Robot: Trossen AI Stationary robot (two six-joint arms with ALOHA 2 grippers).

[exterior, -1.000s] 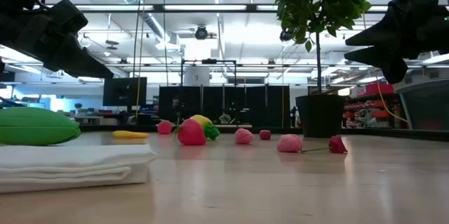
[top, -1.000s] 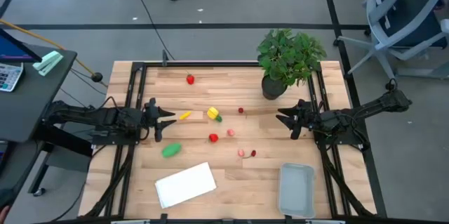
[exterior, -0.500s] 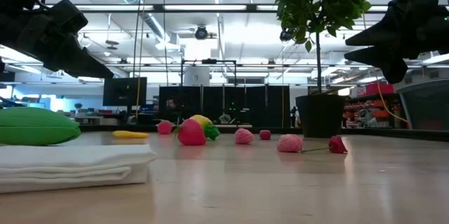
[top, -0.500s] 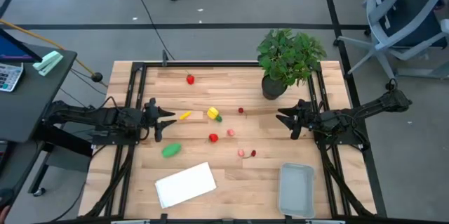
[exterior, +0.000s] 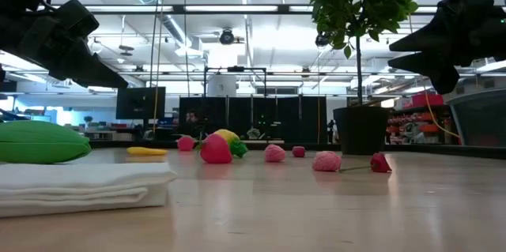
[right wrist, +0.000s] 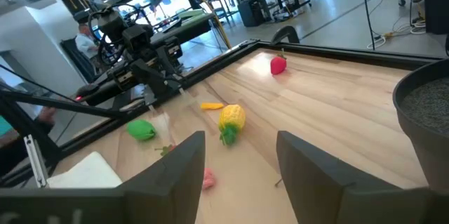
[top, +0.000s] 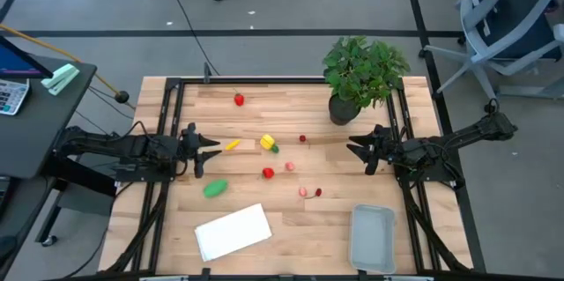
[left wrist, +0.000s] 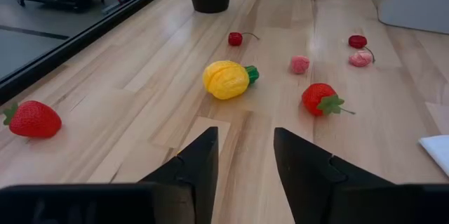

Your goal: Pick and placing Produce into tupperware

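Left end effector (top: pixel 207 148), fingers apart, hovers at my worktop's (top: pixel 291 228) left edge; my right end effector (top: pixel 357 150), likewise apart, hovers at the right edge. Produce, including the yellow piece (top: pixel 267 143), lies scattered between them. Tupperware (top: pixel 372 238) sits near the front right corner.
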